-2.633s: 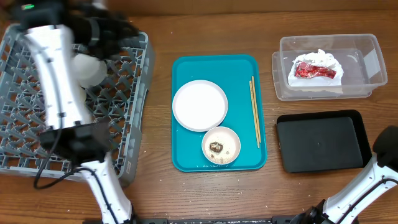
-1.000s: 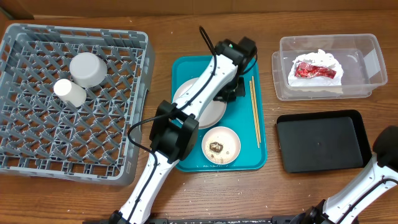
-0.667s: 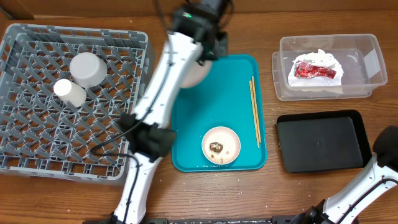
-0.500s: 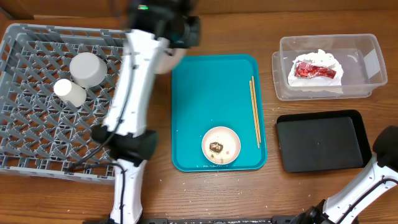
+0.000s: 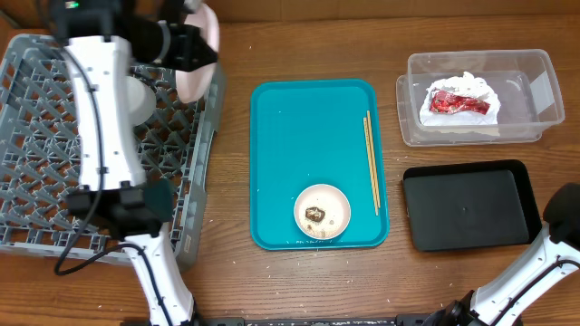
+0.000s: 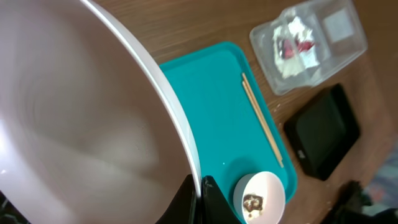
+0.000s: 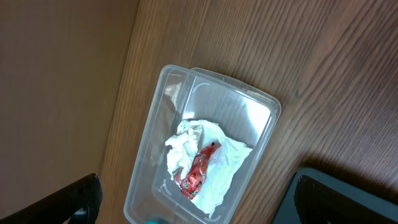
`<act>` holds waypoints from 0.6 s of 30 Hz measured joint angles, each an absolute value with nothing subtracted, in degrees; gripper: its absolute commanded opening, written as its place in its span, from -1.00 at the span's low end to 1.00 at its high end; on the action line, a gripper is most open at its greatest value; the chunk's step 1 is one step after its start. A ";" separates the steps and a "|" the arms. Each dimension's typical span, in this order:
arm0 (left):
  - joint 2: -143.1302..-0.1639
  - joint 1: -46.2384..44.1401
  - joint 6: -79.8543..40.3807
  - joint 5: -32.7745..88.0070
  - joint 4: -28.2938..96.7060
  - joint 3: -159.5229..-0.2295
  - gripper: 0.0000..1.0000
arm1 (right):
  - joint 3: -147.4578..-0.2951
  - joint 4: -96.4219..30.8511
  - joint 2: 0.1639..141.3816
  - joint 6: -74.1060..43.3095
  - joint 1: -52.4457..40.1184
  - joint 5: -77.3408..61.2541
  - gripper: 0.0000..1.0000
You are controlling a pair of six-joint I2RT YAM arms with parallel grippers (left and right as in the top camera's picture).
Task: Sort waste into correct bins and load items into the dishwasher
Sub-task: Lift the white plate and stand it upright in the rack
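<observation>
One plate clamped in left fingers, above grey rack, right fingers spread apart

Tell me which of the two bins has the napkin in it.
The clear plastic tub, the one farther back: a crumpled white napkin and a red wrapper lie inside it. The black tray in front of it holds no napkin.

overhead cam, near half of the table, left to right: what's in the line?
grey dish rack → small dish holding food bits → chopsticks → black tray
</observation>
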State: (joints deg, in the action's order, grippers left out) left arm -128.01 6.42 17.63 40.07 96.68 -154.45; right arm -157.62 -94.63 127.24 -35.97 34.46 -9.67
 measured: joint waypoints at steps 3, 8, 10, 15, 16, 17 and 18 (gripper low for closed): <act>-128.01 10.68 18.11 43.90 96.71 -152.66 -0.92 | -157.62 -94.65 127.24 -35.99 34.46 -9.67 1.00; -128.01 15.81 19.90 48.49 96.68 -148.66 -0.92 | -157.62 -94.65 127.24 -35.99 34.46 -9.67 1.00; -128.01 16.19 21.08 49.63 96.55 -146.63 -0.92 | -157.62 -94.63 127.24 -35.97 34.46 -9.67 1.00; -128.05 16.12 23.88 51.44 96.71 -139.72 -0.92 | -157.62 -94.65 127.24 -35.97 34.46 -9.67 1.00; -128.05 16.12 24.29 51.70 96.71 -138.69 -0.92 | -157.62 -94.65 127.24 -35.97 34.46 -9.67 1.00; -128.05 16.12 24.58 51.83 96.64 -138.04 -0.92 | -157.62 -94.67 127.24 -35.99 34.46 -9.65 1.00; -128.05 16.12 24.86 51.90 96.66 -137.62 -0.92 | -157.62 -94.65 127.24 -35.99 34.46 -9.67 1.00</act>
